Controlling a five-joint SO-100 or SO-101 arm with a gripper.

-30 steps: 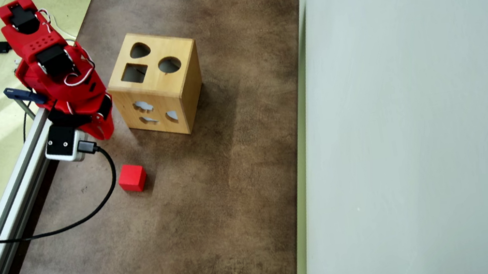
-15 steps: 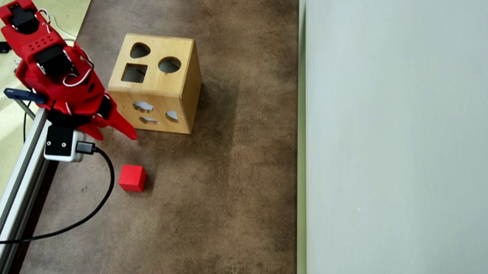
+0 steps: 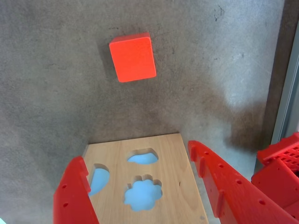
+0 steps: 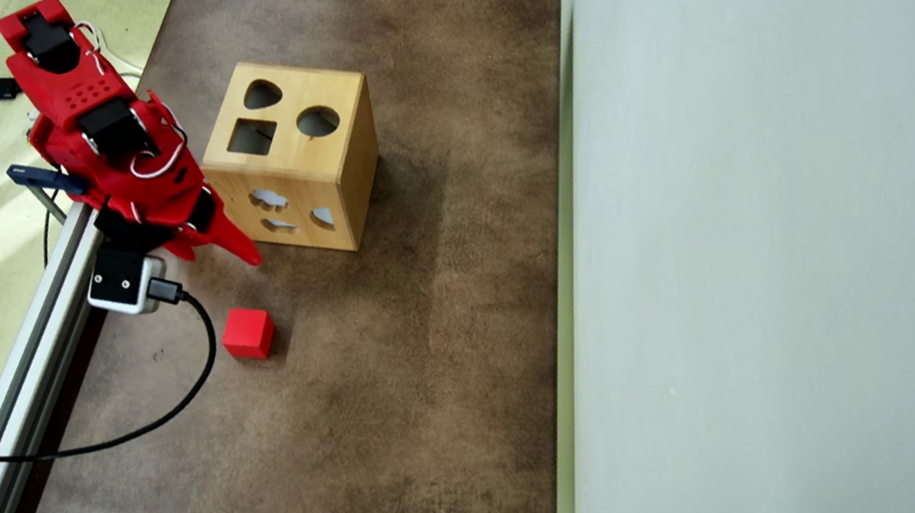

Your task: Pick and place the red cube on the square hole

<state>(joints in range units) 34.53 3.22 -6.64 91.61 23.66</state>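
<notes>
Fingers (image 3: 140,163) spread apart and empty in the wrist view, nothing between them; the gap frames the side face of the wooden box (image 3: 170,161), with its pale cutouts showing between the two red tips; in the overhead view the fingers (image 4: 221,239) hang just beside the box's near-left corner, not touching it so far as can be told.

Red cube (image 3: 132,56) lies on the brown bench (image 3: 46,70) in front of the box, apart from it and from the fingers; in the overhead view the cube (image 4: 248,333) sits near the black cable (image 4: 205,333) but clear of it, resting flat on one face; square hole (image 4: 251,137) is on the box's top face, next to a round hole and a rounded teardrop-shaped one; cube not yet taken, so the pick is the step in hand.

Handling, judged: cube looks solid, stiff and light, matte surface so probably not slippery, not fragile; flat parallel sides give a sure hold; best taken across two opposite side faces at mid-height, fingers square to them; cube stands slightly turned relative to the fingers in the wrist view, so some wrist rotation seems needed; a skewed hold would likely complicate fitting it to the square hole, which looks only about cube-sized.
</notes>
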